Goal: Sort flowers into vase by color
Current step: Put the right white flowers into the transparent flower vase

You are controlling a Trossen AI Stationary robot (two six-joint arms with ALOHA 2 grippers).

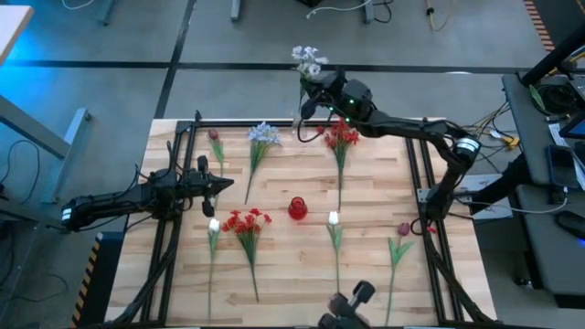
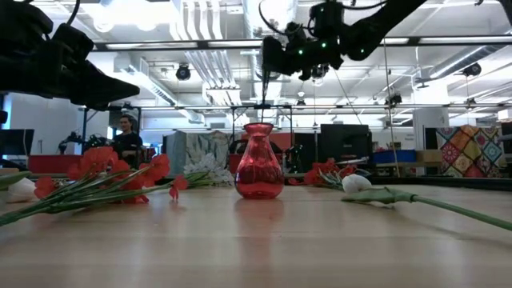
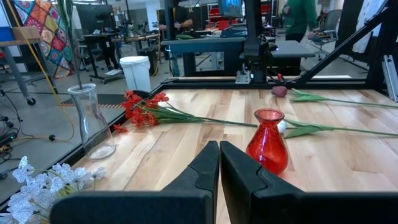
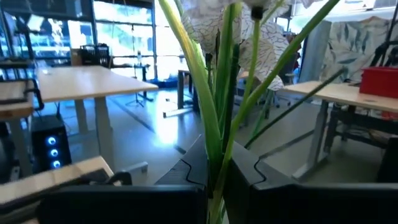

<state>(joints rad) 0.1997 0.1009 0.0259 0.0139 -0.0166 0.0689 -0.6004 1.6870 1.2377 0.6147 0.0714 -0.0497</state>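
Observation:
My right gripper (image 1: 313,99) is raised over the table's far edge, shut on a white and pale-blue flower (image 1: 309,58) that stands upright in it. A clear glass vase (image 3: 91,122) stands by the far edge, and a red vase (image 1: 297,208) stands mid-table. My left gripper (image 1: 225,185) hovers left of the red vase, shut and empty. Lying flat on the table are a pale-blue flower (image 1: 263,135), red clusters (image 1: 341,137) (image 1: 246,220), white buds (image 1: 213,225) (image 1: 334,217) and dark pink tulips (image 1: 214,135) (image 1: 403,228). My right gripper pinches the flower's green stems (image 4: 219,163) between its two fingers, some way below the blossom (image 4: 214,25). The fingers lie across the stems. The flower is upright, blossom above the fingers, and its thin lower stem (image 2: 262,94) hangs down below them, off the tabletop.
Black rails (image 1: 179,196) run along the table's left and right sides. A dark object (image 1: 349,302) sits at the near edge. Bare wood lies between the red vase and the far-edge flowers. People and furniture stand in the room beyond.

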